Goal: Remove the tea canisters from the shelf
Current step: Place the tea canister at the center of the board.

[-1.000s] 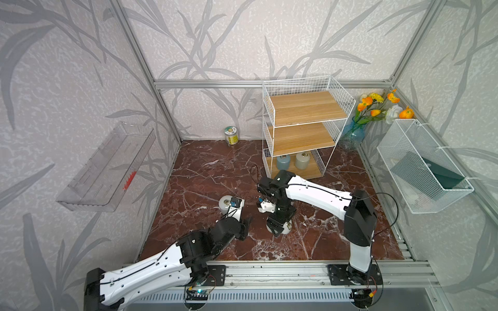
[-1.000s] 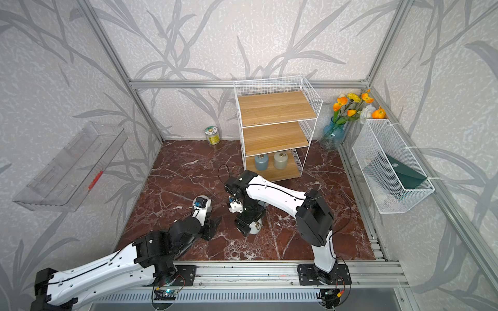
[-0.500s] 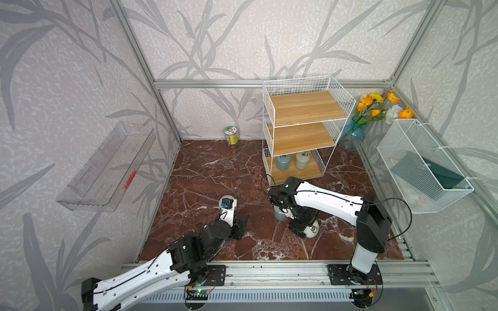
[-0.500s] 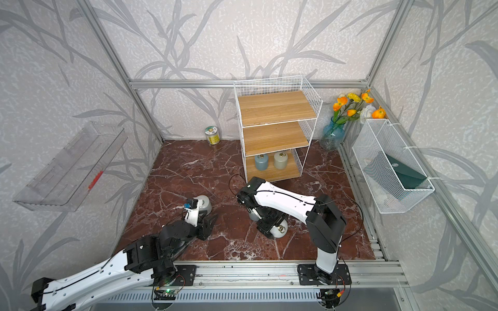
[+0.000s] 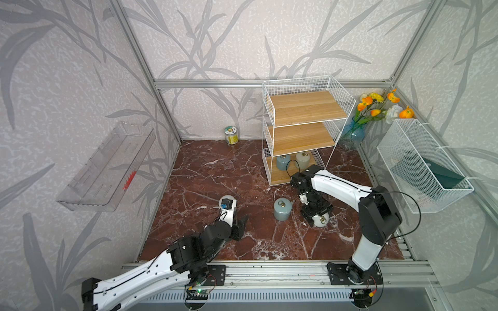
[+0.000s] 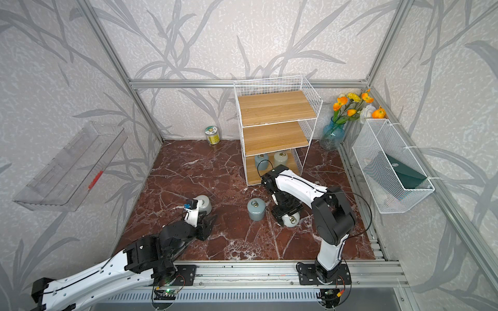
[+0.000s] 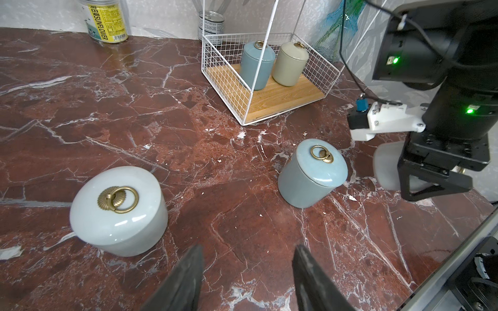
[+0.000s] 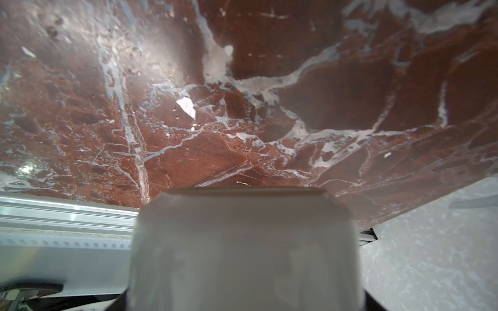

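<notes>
Currently, nearest the rail, the left fingers are spread apart with nothing between them, raised above the tabletop. The free off-white canister stands just beside them and could be toppled if that arm were swung sideways.

Farther in, the held off-white canister is clamped in the right fingers, seemingly tipped off upright. Whether its base touches the tabletop cannot be told. If it were released tilted or short of the surface, it could roll, be chipped, or have its lid shaken loose. The blue-grey canister on the tabletop stands near it but apart, and could be struck as the right arm is drawn away.

Beyond these, the shelved blue-grey canister and the beige canister are set close side by side on the lowest board of the shelf, so two of five are judged not yet removed. Access is hemmed in by the low wire rim, a white upright and the board above. Fingers could be snagged on the wire, or one canister pushed into the other.

At the back wall the labelled tin and the flower vase are kept out of the working path, as is the mesh basket.
</notes>
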